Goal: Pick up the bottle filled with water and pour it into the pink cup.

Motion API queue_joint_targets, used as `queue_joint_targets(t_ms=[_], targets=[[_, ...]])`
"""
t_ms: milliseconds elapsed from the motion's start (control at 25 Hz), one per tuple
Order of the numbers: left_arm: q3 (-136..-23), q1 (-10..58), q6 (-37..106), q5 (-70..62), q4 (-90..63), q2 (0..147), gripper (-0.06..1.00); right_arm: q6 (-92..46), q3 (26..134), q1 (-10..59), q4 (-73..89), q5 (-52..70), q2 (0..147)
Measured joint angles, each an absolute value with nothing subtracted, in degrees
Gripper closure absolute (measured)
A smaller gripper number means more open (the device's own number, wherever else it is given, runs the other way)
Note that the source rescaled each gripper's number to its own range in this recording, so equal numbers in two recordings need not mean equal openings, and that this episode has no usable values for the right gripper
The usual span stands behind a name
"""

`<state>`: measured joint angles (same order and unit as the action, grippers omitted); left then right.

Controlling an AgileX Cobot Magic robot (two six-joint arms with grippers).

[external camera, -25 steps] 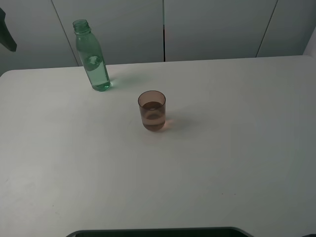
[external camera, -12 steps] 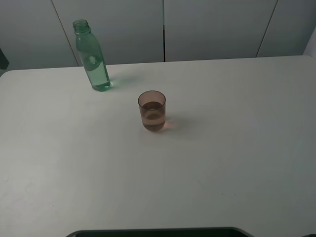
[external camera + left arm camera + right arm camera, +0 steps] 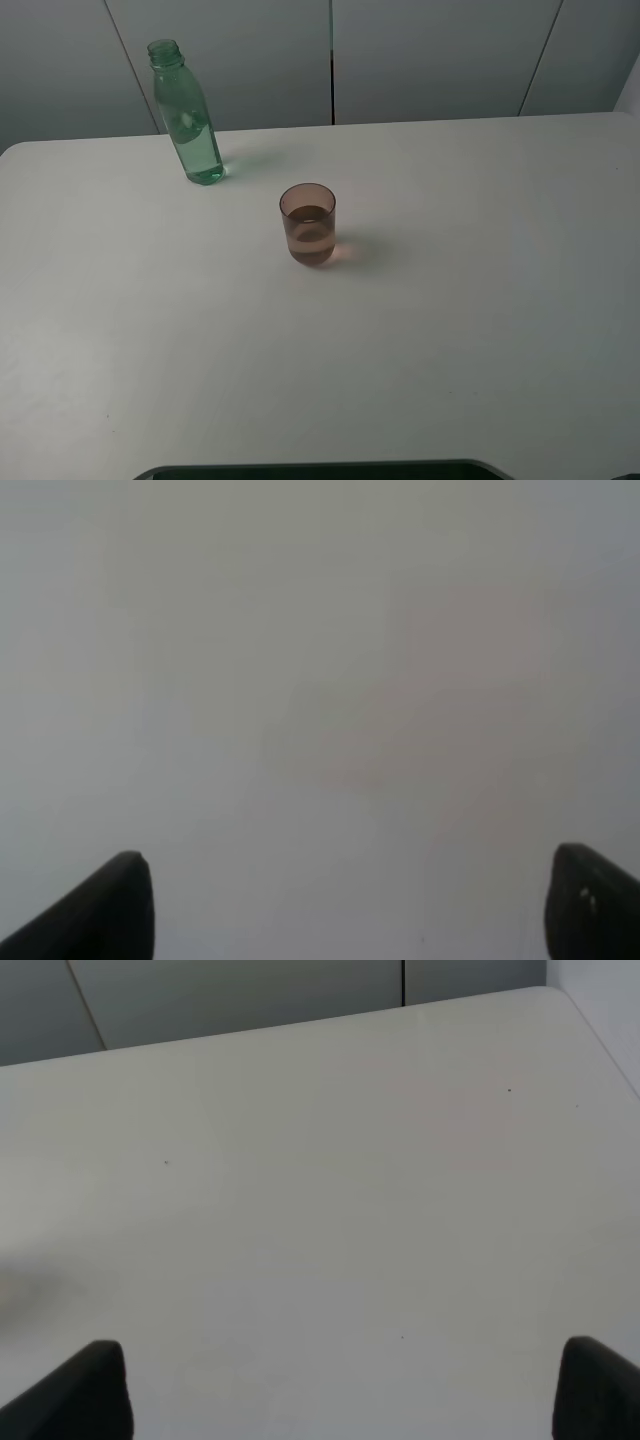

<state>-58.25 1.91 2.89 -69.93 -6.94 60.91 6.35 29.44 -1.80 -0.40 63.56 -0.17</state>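
Now we see the bottle point(image 3: 187, 115) upright at ten o'clock from the pink cup point(image 3: 308, 223), apart on the table point(image 3: 480, 300). We judge a level side grasp on its lower body safest — no tilting until over the cup. Left gripper point(image 3: 345, 905) and right gripper point(image 3: 345, 1390) — both spread, holding nothing, clear of both.

No text, label, brand, number or sign can be read in any view. The bottle point(image 3: 188, 115) is bare green plastic with no printed wrapper, and the pink cup point(image 3: 308, 223) carries no marking. The white table point(image 3: 480, 330) and the grey wall panels point(image 3: 430, 55) behind it are plain. The dark fingertips in both wrist views show no lettering either.
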Motion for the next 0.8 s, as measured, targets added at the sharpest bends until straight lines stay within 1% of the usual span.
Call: queue_joint_targets(t_ms=[480, 800], targets=[[-44.74, 1.91, 3.11, -70.13, -7.66, 33.02, -0.06, 6.35, 29.44, -1.80, -0.40, 63.56, -0.17], [-38.51, 1.91, 3.11, -70.13, -7.77, 21.15, -0.06, 6.35, 29.44, -1.80, -0.40, 63.56, -0.17]])
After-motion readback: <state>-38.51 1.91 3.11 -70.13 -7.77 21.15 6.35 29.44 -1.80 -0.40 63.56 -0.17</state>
